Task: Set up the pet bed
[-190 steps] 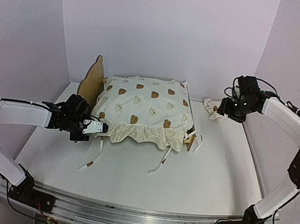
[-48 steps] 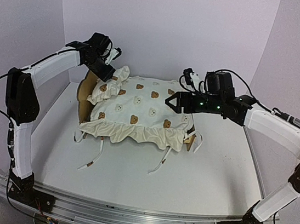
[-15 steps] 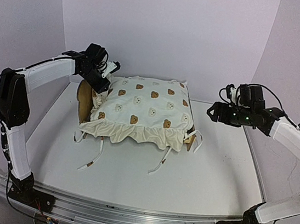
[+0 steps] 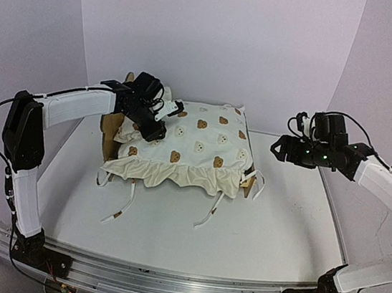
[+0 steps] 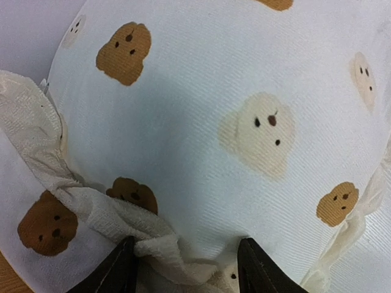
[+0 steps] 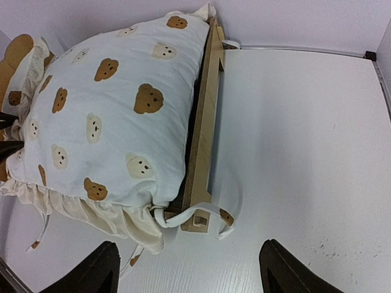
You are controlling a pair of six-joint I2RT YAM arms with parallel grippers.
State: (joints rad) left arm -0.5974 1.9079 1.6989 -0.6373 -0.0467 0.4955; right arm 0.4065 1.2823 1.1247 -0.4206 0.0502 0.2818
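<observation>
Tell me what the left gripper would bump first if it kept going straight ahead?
The cream ruffle right at the left gripper's fingertips, lying against the bear-print mattress cushion. It looks nearly touching, though depth is hard to judge this close.

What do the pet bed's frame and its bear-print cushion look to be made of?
Bed frame: light wood, probably plywood, with a bare matte finish; the side rail is pale tan and flat-cut. Cushion: soft woven cloth, possibly cotton, matte cream with printed bears; the close view shows a fine ribbed weave and a crinkled ruffle edge. It bulges as if padded.
</observation>
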